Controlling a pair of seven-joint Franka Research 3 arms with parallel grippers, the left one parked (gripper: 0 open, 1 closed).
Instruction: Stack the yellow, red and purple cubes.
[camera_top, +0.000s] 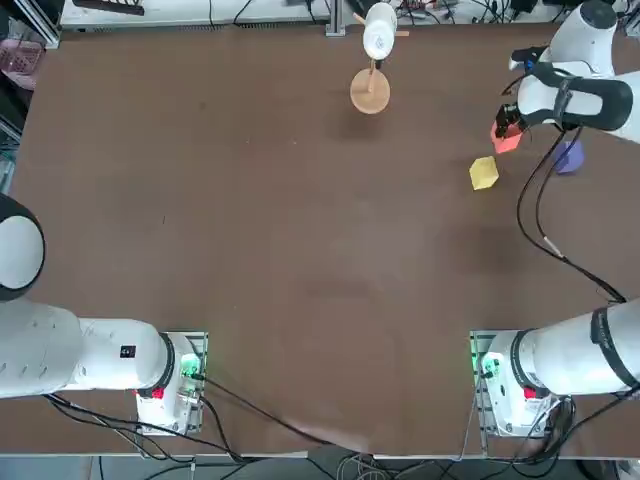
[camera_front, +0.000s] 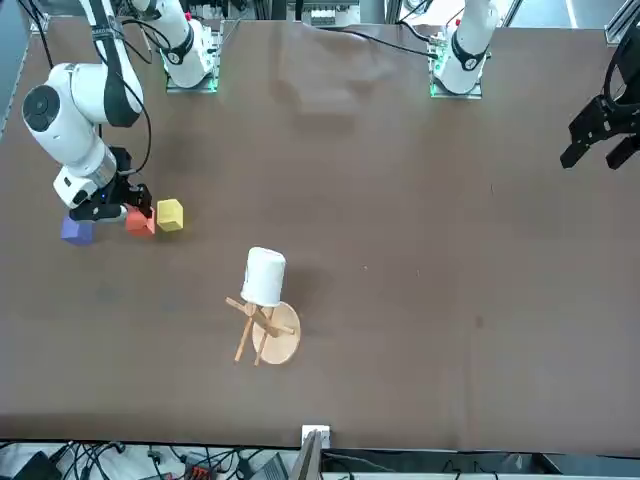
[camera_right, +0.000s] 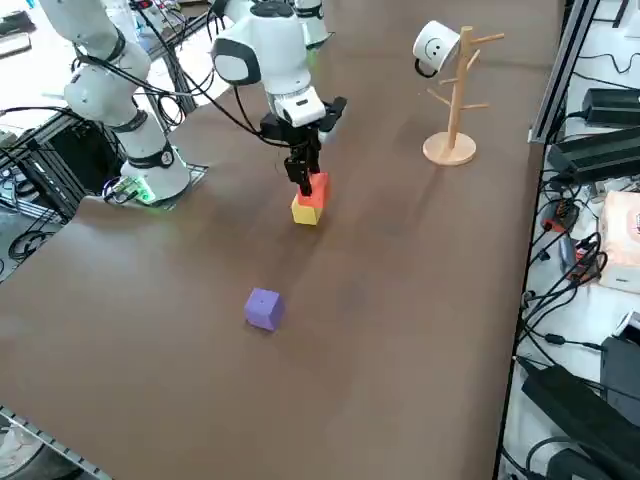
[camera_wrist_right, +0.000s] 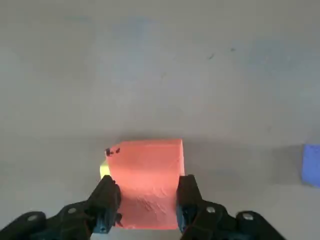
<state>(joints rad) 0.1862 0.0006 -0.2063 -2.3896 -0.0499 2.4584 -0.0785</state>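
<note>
Right gripper (camera_wrist_right: 145, 200) clamped on the red cube (camera_wrist_right: 146, 180), one black finger (camera_wrist_right: 106, 202) pressed to each side face, as the wrist view shows plainly. In the overhead view the red cube (camera_top: 507, 136) sits under the wrist, with the yellow cube (camera_top: 484, 173) near it on the side toward the table's middle and the robot's bases. The two are apart in that view. Side view lines the red cube (camera_right: 315, 188) up directly over the yellow cube (camera_right: 304, 211), so that the one seems to sit upon the other; whether they touch cannot be told from that angle. Front view puts the red cube (camera_front: 139, 222) just beside the yellow cube (camera_front: 170, 214), with the gripper (camera_front: 112, 208) over the red. Wrist view catches a sliver of yellow behind the red cube's edge. Purple cube (camera_top: 568, 156) lies on the brown table (camera_top: 250, 250) on the gripper's other side, toward the table's right edge, untouched. Wooden mug stand (camera_top: 370, 92) with a white mug (camera_top: 379, 32) hung on it stands well away toward the far edge.
</note>
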